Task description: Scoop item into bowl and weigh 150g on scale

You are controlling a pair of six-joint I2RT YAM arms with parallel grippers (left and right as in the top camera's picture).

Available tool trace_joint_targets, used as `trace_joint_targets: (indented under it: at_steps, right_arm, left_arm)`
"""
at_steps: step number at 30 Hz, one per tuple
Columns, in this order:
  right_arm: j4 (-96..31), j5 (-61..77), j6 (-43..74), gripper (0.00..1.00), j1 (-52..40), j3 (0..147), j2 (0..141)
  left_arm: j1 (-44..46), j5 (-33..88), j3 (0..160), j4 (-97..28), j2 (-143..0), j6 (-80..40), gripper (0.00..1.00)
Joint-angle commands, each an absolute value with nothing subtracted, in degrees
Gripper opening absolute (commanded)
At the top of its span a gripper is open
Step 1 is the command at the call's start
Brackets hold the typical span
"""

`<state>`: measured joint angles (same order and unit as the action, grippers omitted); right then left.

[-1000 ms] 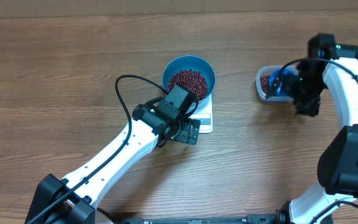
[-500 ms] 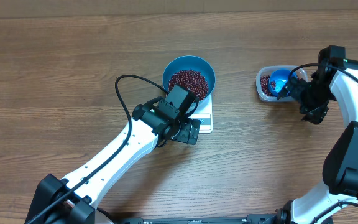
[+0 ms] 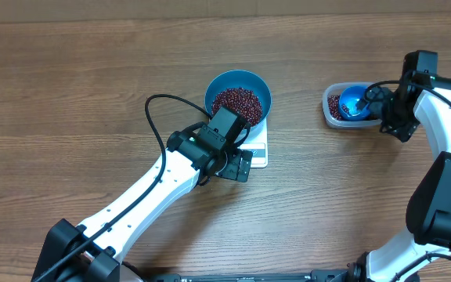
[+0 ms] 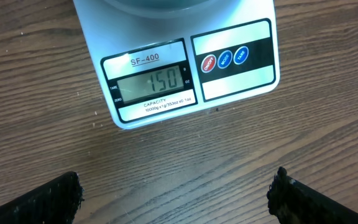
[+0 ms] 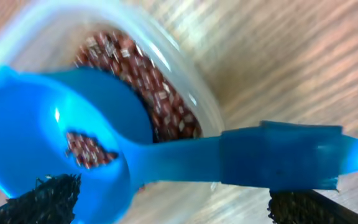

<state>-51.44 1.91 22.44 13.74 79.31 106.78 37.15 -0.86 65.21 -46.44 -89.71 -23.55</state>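
The blue bowl [image 3: 211,90] stands on the white scale [image 3: 258,149] and holds a mound of dark red-brown beans [image 3: 237,100]. In the left wrist view the scale [image 4: 98,43] shows 150 on its display [image 4: 151,81]. My left gripper [image 3: 239,163] [image 4: 176,202] hangs open over bare wood just in front of the scale. My right gripper [image 3: 385,116] [image 5: 176,202] is open over the edge of the clear tub [image 3: 331,110]. The blue scoop [image 5: 166,155] lies free in the tub, a few beans in it, its handle [image 5: 291,163] sticking out over the rim.
More beans [image 5: 160,93] remain in the clear tub [image 5: 185,68] at the right. A black cable [image 3: 156,117] loops off the left arm beside the bowl. The wooden table [image 3: 77,94] stretches out to the left and front.
My right gripper has come down over the edge of the tub, with the scoop lying in it. The left arm, bowl and scale have not moved.
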Motion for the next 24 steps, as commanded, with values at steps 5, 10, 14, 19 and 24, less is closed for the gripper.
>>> trace_joint_targets:
  at_steps: [5, 10, 14, 19, 24]
  right_arm:
    - [-52.14, 3.14, 18.63, 1.00, 13.58, 79.33, 106.63]
    - [-60.03, 3.11, 15.55, 1.00, 13.58, 85.54, 106.63]
    - [-68.14, 3.16, 15.55, 1.00, 13.47, 93.03, 106.63]
    - [-71.22, 5.30, 15.44, 1.00, 13.45, 95.64, 106.63]
    - [-71.09, 10.59, 5.17, 1.00, 12.84, 94.19, 106.63]
  left_arm:
    - [37.15, -0.56, 64.90, -46.22, -90.13, -22.48, 1.00]
    - [37.15, -0.56, 64.90, -46.22, -90.13, -22.48, 1.00]
    - [37.15, -0.56, 64.90, -46.22, -90.13, -22.48, 1.00]
    - [37.15, -0.56, 64.90, -46.22, -90.13, -22.48, 1.00]
    - [37.15, -0.56, 64.90, -46.24, -90.13, -22.48, 0.99]
